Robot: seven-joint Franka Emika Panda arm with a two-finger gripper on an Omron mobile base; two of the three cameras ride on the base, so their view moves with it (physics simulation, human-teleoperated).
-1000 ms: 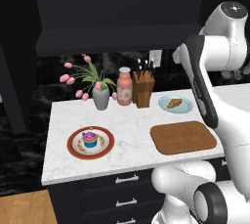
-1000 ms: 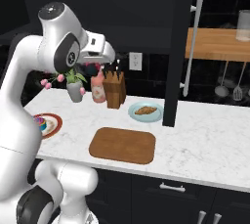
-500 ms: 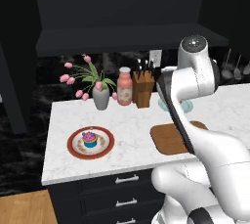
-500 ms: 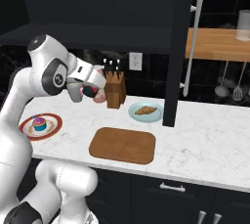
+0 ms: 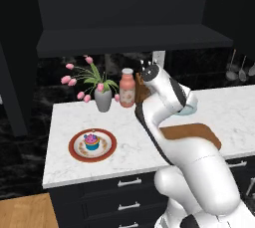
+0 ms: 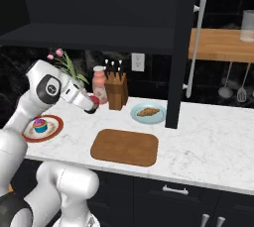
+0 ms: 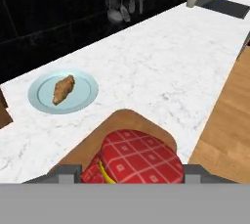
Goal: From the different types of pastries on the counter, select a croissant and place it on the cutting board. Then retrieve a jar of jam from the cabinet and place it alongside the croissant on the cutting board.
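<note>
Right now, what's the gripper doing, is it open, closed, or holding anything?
Gripper: closed on the jar of jam, carried above the near end of the cutting board.

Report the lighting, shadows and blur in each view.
Left base view: dim cabinet, bright counter, arm soft-edged. Right base view: even light, no visible shadow beside the board. Hand view: jar near and large at the tool, croissant coarse.
</note>
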